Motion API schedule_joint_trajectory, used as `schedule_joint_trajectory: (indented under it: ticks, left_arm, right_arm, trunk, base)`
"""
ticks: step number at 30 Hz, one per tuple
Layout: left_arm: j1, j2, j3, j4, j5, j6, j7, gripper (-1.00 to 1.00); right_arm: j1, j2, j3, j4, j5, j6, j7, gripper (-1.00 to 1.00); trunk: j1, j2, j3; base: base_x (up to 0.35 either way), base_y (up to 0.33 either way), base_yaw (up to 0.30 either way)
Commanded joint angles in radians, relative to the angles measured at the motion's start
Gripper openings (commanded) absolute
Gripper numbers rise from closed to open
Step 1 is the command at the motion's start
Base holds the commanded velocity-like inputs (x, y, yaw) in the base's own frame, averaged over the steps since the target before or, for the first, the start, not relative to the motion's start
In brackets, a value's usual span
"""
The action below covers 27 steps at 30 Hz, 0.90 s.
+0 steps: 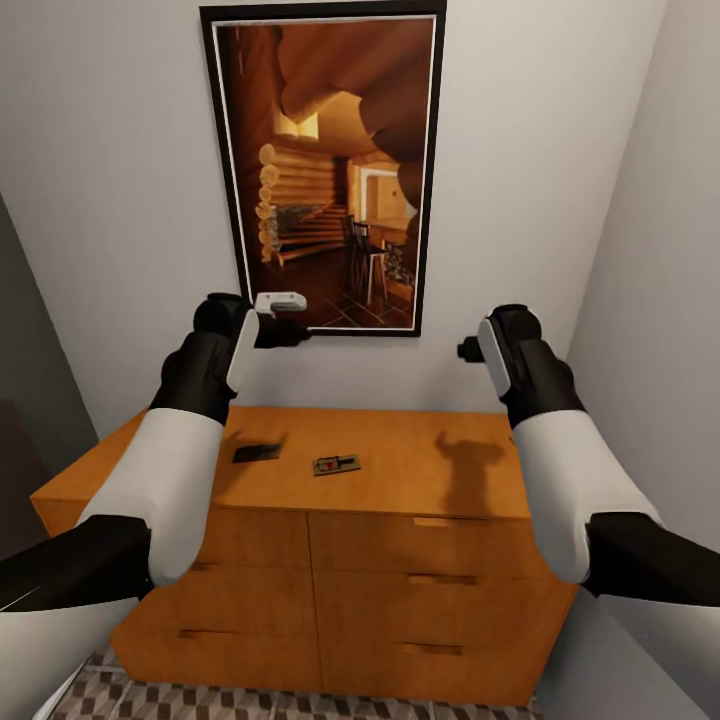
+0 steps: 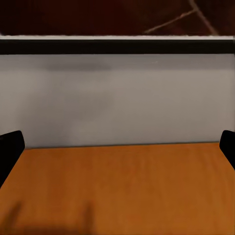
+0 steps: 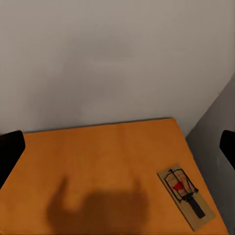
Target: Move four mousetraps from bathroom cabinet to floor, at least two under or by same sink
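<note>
The orange-brown cabinet (image 1: 400, 560) stands against the white wall below me. One mousetrap (image 1: 337, 464) lies flat on its top, left of centre. Beside it a dark flat piece (image 1: 257, 452) lies in my left arm's shadow; I cannot tell what it is. In the right wrist view a mousetrap (image 3: 186, 196) with a red mark lies near the cabinet top's edge by a grey side wall. My left gripper (image 1: 290, 330) (image 2: 117, 147) and right gripper (image 1: 465, 350) (image 3: 117, 147) hang open and empty above the top. A strip of bathroom floor (image 1: 300, 700) shows below the cabinet. The bathroom sink is out of view.
A tall framed picture (image 1: 325, 170) of a log interior hangs on the wall above the cabinet. Grey walls close in on both sides. The cabinet front has several shut drawers with bar handles (image 1: 440, 579).
</note>
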Motion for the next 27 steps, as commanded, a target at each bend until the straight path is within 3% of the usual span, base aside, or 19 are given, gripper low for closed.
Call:
schedule_joint_trajectory:
  ticks: [1,6,11,12,20,27]
  left_arm:
    - [-0.001,-0.001,0.001,0.003,-0.002,0.004,0.001,1.0]
    - [-0.001,-0.001,0.001,0.024,-0.002,0.004,0.001,1.0]
    - [-0.001,-0.001,0.001,0.051,-0.002,0.001,0.001,1.0]
    - [-0.001,-0.001,0.001,0.051,-0.002,0.001,0.001,1.0]
    - [-0.001,-0.001,0.0,0.085,-0.003,-0.004,0.0,1.0]
    - [-0.001,-0.001,0.0,0.09,-0.004,-0.005,0.0,1.0]
  right_arm:
    - [-0.001,-0.002,-0.002,0.016,-0.003,0.003,-0.001,1.0]
    - [-0.001,-0.025,-0.002,0.116,-0.001,0.003,0.033,1.0]
    - [-0.001,-0.066,0.0,0.207,0.0,0.003,0.099,1.0]
    - [-0.001,-0.066,0.0,0.207,0.0,0.003,0.099,1.0]
    - [-0.001,-0.139,0.006,0.271,0.003,0.003,0.188,1.0]
    - [-0.001,-0.166,0.007,0.281,0.007,0.003,0.209,1.0]
  trunk:
    - [0.0,-0.001,-0.001]
    - [0.0,-0.001,-0.001]
    - [0.0,-0.001,-0.001]
    - [0.0,-0.001,-0.001]
    - [0.0,-0.001,-0.001]
    - [0.0,-0.001,-0.001]
  base:
    - [0.002,-0.002,0.0]
    - [0.001,-0.001,0.0]
    - [0.0,0.0,0.0]
    - [0.0,0.0,0.0]
    - [0.0,0.0,0.0]
    - [0.0,0.0,0.0]
